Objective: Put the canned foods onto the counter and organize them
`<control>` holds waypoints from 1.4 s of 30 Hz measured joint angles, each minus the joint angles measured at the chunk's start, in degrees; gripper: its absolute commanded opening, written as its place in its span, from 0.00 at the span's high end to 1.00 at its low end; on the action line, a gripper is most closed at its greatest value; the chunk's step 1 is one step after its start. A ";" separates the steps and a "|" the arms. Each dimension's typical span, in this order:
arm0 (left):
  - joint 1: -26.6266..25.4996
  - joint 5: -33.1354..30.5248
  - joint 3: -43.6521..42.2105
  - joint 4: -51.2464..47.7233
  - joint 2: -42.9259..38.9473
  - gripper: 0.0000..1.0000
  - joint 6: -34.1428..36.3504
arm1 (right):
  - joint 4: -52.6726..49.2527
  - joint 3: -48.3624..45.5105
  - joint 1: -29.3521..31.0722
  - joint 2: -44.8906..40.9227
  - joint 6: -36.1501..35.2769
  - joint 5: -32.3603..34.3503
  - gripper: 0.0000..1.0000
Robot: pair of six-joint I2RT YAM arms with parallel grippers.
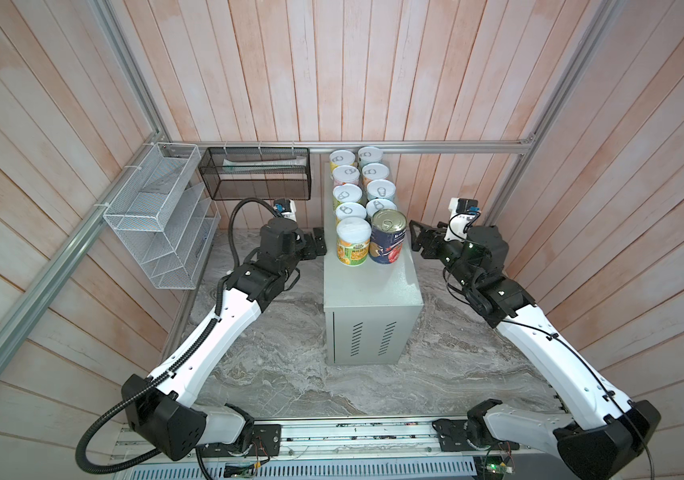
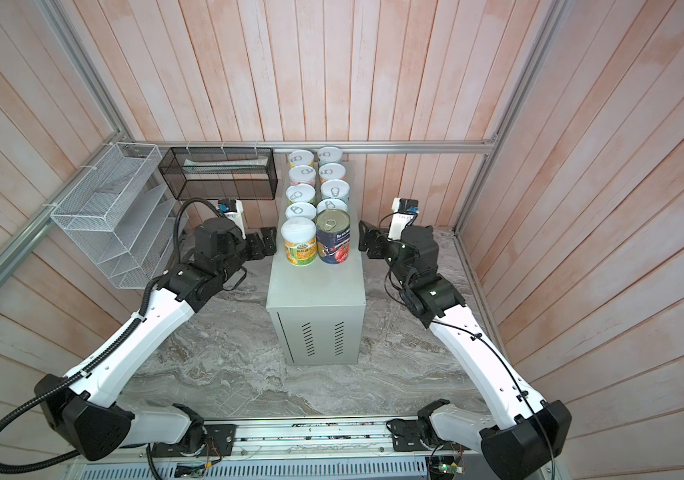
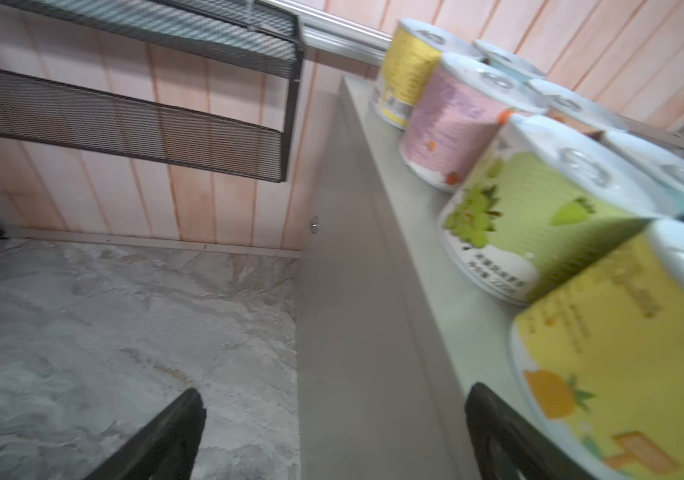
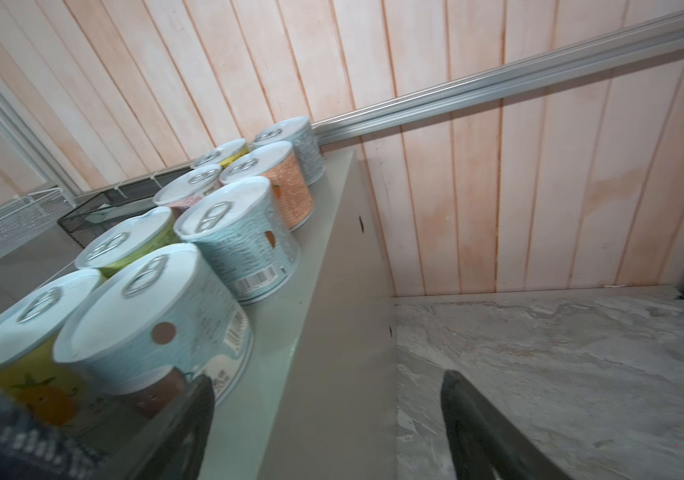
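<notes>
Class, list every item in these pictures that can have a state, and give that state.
small cans, upright, lids on, in two rows on the counter.
blue can, upright, sealed, at the front of one row.
counter, partly filled, front part bare.
left gripper, open, empty.
right gripper, open, empty.
black basket, hung up, open-topped.

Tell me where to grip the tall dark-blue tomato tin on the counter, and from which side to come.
Probably best: grip the dark-blue tin by its upright round wall near mid-height, coming level from the right, where the open right gripper stands. A yellow-labelled tin crowds its left and a pale-blue tin stands close behind; only right and front are free.
</notes>
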 measured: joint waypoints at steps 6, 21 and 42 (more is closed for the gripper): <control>3.26 -0.48 -13.27 5.01 -11.43 0.00 1.60 | -0.92 -3.80 -9.25 -5.22 0.61 -3.61 0.02; 4.92 -9.44 -55.23 52.24 -9.33 0.00 17.66 | 8.72 -28.28 -14.03 -4.02 -4.59 4.11 0.02; 21.44 1.77 -64.46 74.31 1.27 0.00 21.75 | 54.86 -52.17 -23.96 15.04 -16.09 11.85 0.02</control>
